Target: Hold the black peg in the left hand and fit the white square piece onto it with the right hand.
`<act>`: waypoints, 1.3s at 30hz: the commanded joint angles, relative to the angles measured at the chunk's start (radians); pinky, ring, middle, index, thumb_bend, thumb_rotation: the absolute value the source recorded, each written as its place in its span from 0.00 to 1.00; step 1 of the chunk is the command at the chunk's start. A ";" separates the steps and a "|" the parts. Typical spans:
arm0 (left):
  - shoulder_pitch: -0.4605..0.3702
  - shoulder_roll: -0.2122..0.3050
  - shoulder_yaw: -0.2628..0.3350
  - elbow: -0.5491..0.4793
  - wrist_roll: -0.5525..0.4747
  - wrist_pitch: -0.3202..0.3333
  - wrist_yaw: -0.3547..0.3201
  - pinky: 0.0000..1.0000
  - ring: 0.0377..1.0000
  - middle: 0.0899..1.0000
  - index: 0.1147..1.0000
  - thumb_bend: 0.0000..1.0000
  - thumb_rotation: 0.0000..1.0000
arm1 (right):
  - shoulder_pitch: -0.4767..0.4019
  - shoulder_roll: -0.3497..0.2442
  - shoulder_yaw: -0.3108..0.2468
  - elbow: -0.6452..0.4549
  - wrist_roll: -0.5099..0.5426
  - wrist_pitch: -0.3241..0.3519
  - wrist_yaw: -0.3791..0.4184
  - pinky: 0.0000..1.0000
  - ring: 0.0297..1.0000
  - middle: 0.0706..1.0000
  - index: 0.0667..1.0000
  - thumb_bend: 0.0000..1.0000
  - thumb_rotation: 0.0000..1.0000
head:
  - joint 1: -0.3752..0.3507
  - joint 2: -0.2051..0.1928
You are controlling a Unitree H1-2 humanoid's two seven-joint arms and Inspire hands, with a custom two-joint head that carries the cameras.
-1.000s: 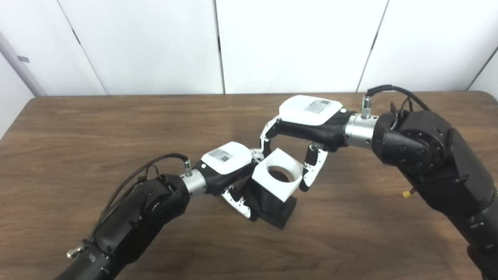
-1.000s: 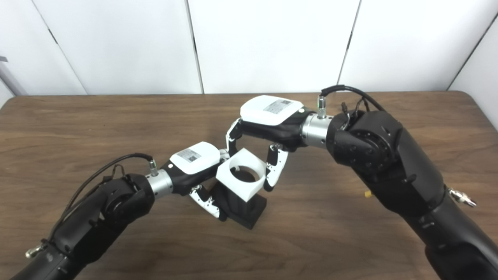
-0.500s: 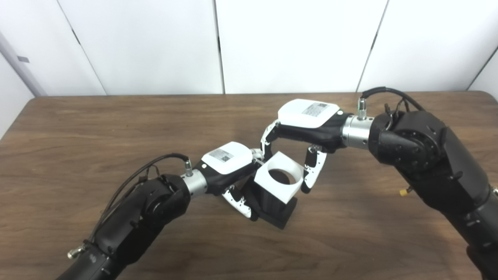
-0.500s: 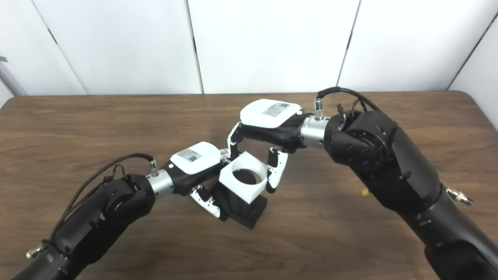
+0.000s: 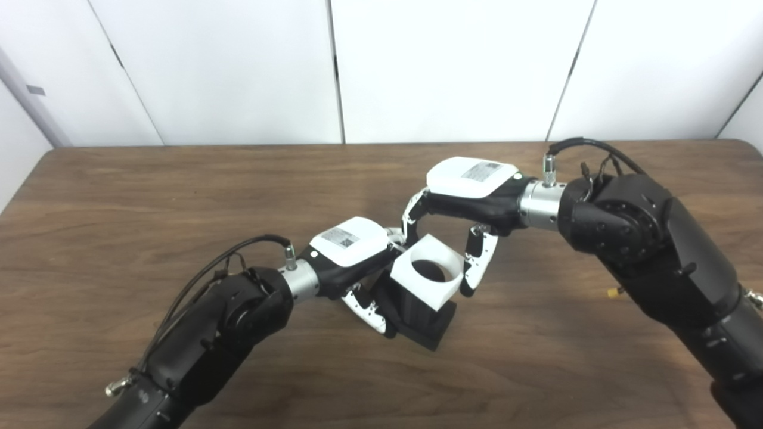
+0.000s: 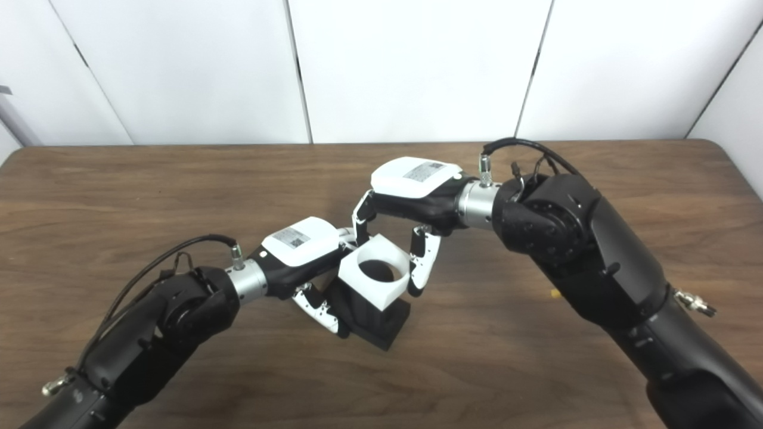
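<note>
Desk (image 5: 179, 196) surface around the work is bare brown wood, with white wall panels (image 5: 238, 65) behind it. I see my left robot hand (image 5: 351, 253) closed around the black peg (image 5: 417, 316), whose base rests on the desk. My right robot hand (image 5: 465, 190) grips the white square piece (image 5: 427, 279) between fingers and thumb, held over the peg's top. The white square piece hides much of the peg.

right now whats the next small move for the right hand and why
Probably keep lowering the white square piece straight down. The right hand grips it over the black peg, which the left hand steadies, and ribbed black body shows below the piece, so it does not look fully seated.
</note>
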 commanded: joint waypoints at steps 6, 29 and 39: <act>0.020 -0.009 -0.031 0.024 0.019 0.018 -0.064 0.72 0.93 0.91 0.43 0.52 0.07 | -0.024 0.011 -0.002 -0.010 0.003 -0.021 -0.013 0.71 0.77 0.72 0.44 0.52 0.13 | -0.001 0.004; 0.018 -0.012 -0.025 0.010 0.012 0.036 -0.079 0.73 0.93 0.90 0.43 0.52 0.07 | -0.013 0.021 0.037 -0.018 -0.010 -0.022 0.005 0.70 0.76 0.72 0.45 0.52 0.14 | 0.005 0.013; 0.018 -0.013 -0.016 0.022 0.006 0.023 -0.074 0.72 0.93 0.90 0.43 0.52 0.07 | -0.019 0.012 0.029 -0.017 -0.011 0.010 0.039 0.70 0.77 0.79 0.74 0.90 0.26 | 0.001 0.011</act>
